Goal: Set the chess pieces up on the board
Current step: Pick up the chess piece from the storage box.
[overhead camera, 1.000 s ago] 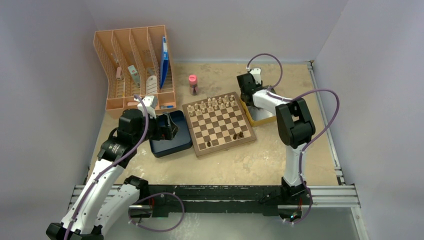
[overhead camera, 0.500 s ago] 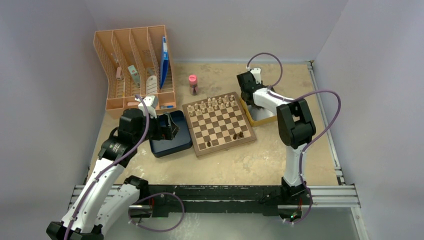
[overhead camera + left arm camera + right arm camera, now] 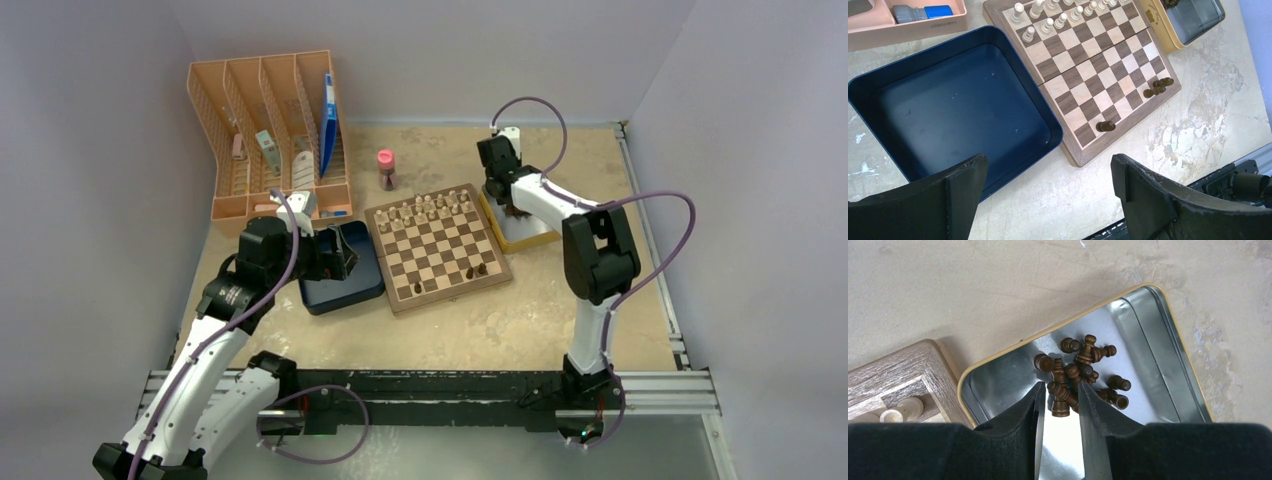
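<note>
**Dark pieces** (image 3: 1080,375): a loose heap, most lying on their sides and touching one another. They are in the tin (image 3: 1153,345), toward the far right of the desk and just beside the board's right edge. Three more (image 3: 1105,126) are on the board (image 3: 438,250), in the rows toward the desk's near edge.

**Right gripper** (image 3: 1060,386): directly over the heap, pointing down into the tin, jaws narrow. One dark piece shows between the tips, at the heap's near side. I cannot tell whether it is pinched or merely framed.

**Step in hand, as judged:** taking a single piece from the tin.
- Close on that one piece alone, across its body.
- Lift straight up so the touching neighbours do not ride along or tip over the rim.
- Set it upright on a free near-row square.

**Pale pieces** (image 3: 1048,22): standing in the board's far rows.

**Left gripper** (image 3: 1048,162): jaws wide, holding nothing. It hangs over the near corner of the blue box (image 3: 948,115), left of the board and well apart from the tin.
</note>
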